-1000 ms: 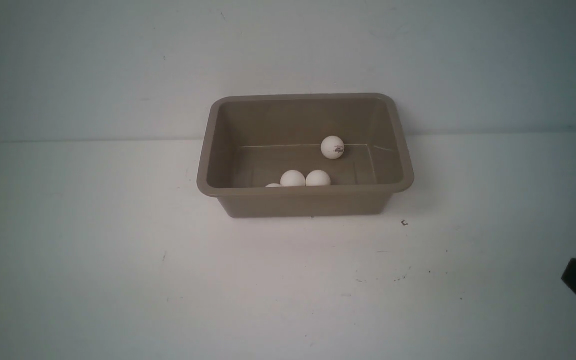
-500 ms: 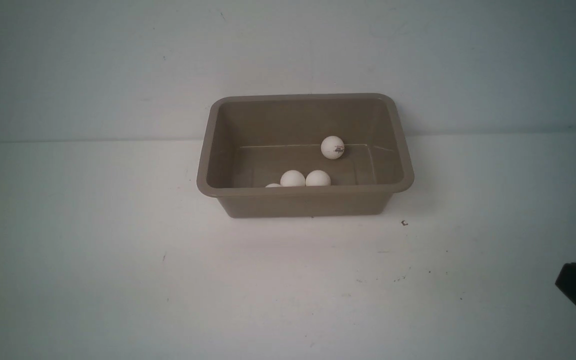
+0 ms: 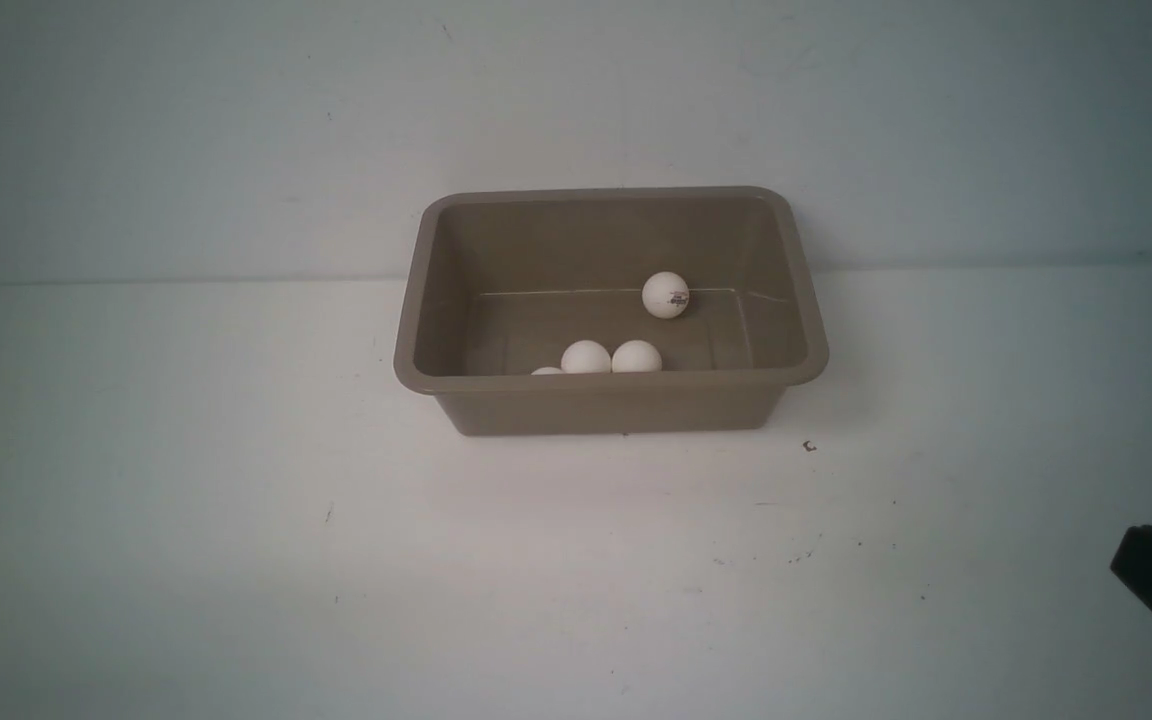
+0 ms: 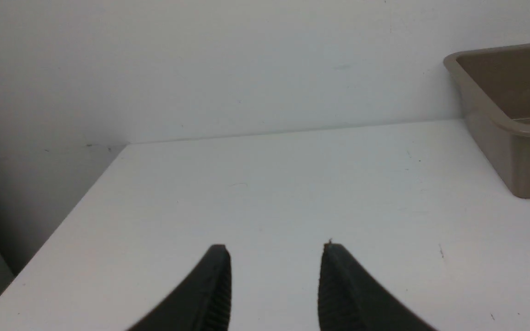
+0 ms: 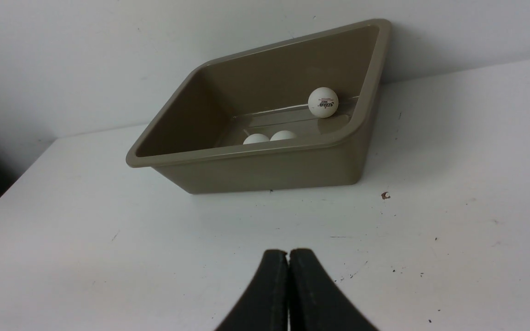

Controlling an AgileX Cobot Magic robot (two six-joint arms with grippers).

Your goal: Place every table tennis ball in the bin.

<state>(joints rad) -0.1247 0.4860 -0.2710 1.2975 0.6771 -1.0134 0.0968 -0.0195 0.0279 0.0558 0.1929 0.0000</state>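
The taupe-brown bin stands at the back middle of the white table. Inside it lie table tennis balls: one with a dark logo by the far wall, two side by side at the near wall, and the top of another just over the rim. The right wrist view shows the bin, the logo ball and two balls. My left gripper is open and empty over bare table left of the bin. My right gripper is shut and empty; it shows at the front view's right edge.
A white wall rises right behind the bin. The table's left edge drops off near my left gripper. A small dark speck lies on the table at the bin's front right.
The balls and bin have not moved. My right gripper has shifted slightly at the right edge. A sliver of my left arm has come into the bottom left corner.
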